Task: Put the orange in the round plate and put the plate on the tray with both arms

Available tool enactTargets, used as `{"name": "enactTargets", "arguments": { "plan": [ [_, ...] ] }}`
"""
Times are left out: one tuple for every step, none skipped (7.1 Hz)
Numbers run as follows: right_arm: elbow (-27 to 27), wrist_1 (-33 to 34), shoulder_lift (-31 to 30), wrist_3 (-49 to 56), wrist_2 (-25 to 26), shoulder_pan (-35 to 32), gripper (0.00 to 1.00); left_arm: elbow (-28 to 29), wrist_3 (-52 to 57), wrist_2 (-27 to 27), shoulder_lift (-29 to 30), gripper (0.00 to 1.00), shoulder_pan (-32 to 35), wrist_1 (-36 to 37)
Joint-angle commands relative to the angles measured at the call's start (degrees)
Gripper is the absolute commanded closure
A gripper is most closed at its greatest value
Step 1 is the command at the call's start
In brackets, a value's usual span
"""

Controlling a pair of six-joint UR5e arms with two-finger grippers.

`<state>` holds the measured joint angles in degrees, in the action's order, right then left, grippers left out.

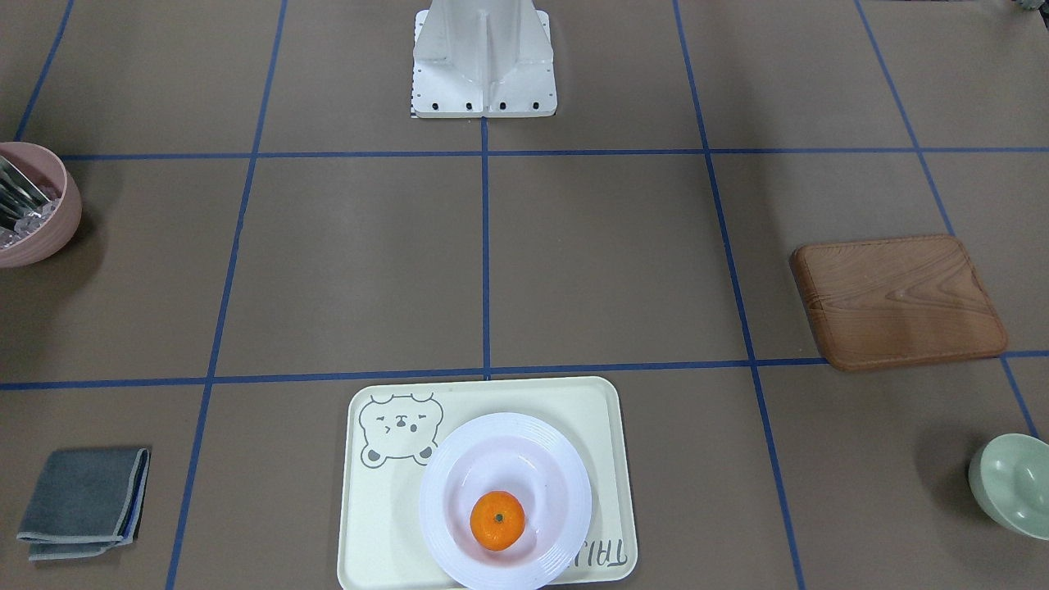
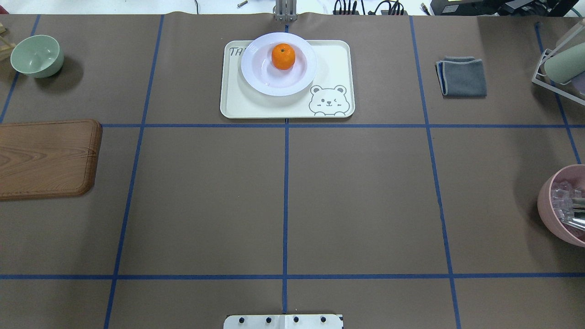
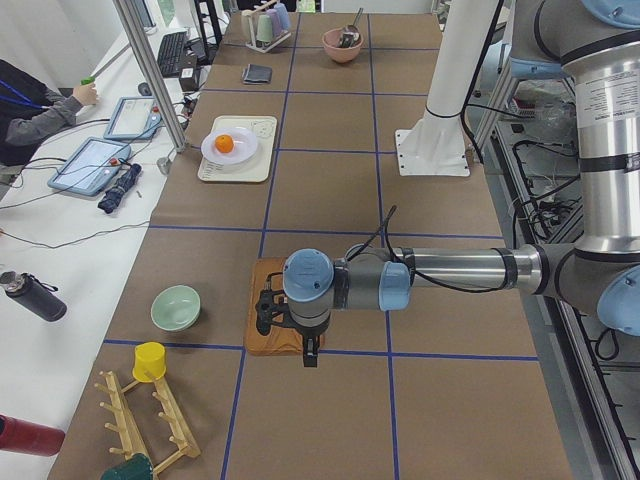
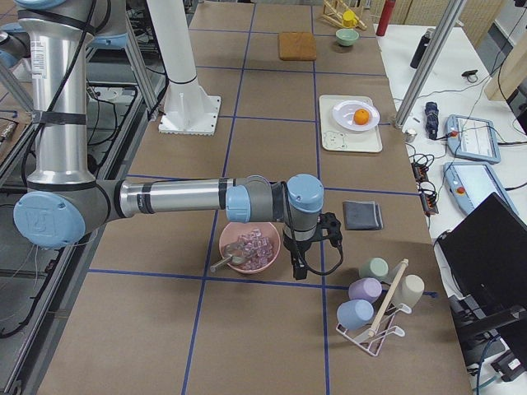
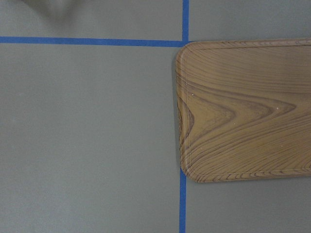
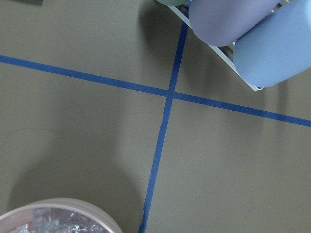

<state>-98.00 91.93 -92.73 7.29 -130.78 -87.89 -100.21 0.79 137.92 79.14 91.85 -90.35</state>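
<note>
The orange (image 2: 283,56) lies inside the round plate (image 2: 256,77), a glossy white deep plate. The plate stands on the cream bear tray (image 2: 274,107) at the far middle of the table; from the front, the orange (image 1: 497,519) sits in the plate (image 1: 565,467) on the tray (image 1: 590,410). My left gripper (image 3: 267,309) hangs over the wooden board at the table's left end, far from the tray. My right gripper (image 4: 294,257) hangs beside the pink bowl at the right end. Both show only in side views, and both are wide open.
A brown wooden board (image 2: 45,157) and a pale green bowl (image 2: 36,55) are on the left. A folded grey cloth (image 2: 461,76), a pink bowl (image 2: 564,205) of clear pieces and a rack of cups (image 4: 375,300) are on the right. A seated person (image 3: 30,105) shows beyond the table.
</note>
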Motion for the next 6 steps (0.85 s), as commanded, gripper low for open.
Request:
{"name": "enactTargets", "arguments": {
  "plan": [
    [0.0, 0.0, 0.0, 0.0, 0.0, 0.0, 0.0, 0.01, 0.0, 0.07, -0.04, 0.02, 0.0, 0.0],
    [0.0, 0.0, 0.0, 0.09, -0.09, 0.0, 0.0, 0.01, 0.0, -0.02, -0.04, 0.02, 0.0, 0.0],
    [0.0, 0.0, 0.0, 0.09, -0.09, 0.0, 0.0, 0.1, 0.0, -0.02, -0.04, 0.02, 0.0, 0.0],
    [0.0, 0.0, 0.0, 0.09, 0.0, 0.0, 0.0, -0.08, 0.0, 0.07, -0.73, 0.02, 0.0, 0.0],
    [0.0, 0.0, 0.0, 0.09, -0.09, 0.0, 0.0, -0.43, 0.0, 0.07, -1.09, 0.02, 0.0, -0.09],
    [0.0, 0.0, 0.0, 0.09, -0.09, 0.0, 0.0, -0.43, 0.0, 0.07, -1.09, 0.02, 0.0, -0.09]
  ]
}}
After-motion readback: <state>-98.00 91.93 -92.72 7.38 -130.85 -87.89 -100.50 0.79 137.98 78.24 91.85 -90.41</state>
